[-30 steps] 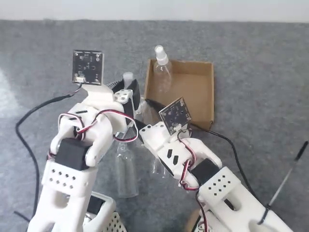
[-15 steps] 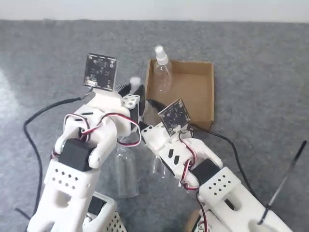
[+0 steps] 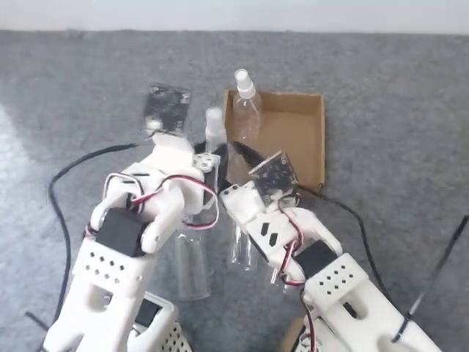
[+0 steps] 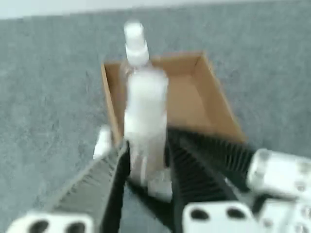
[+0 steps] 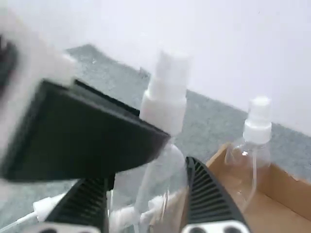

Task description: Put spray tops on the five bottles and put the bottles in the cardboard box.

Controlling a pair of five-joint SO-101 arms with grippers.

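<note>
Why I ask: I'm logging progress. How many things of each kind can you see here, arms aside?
Bottles with spray tops on: 2, the boxed bottle and the held bottle
Bottles without tops: 3, the left lying bottle, the middle lying bottle and the right lying bottle
Loose spray tops: at least 2
Cardboard box: 1
Total: at least 8

High overview, wrist close-ups, shared box (image 3: 293, 139)

A flat grey, felt-like textured surface (image 3: 396, 88) is spread under the whole work area. It is bounded along its far edge by a plain white wall (image 3: 234, 15). A paler patch of light (image 3: 7, 136) is seen at the surface's left edge.
</note>
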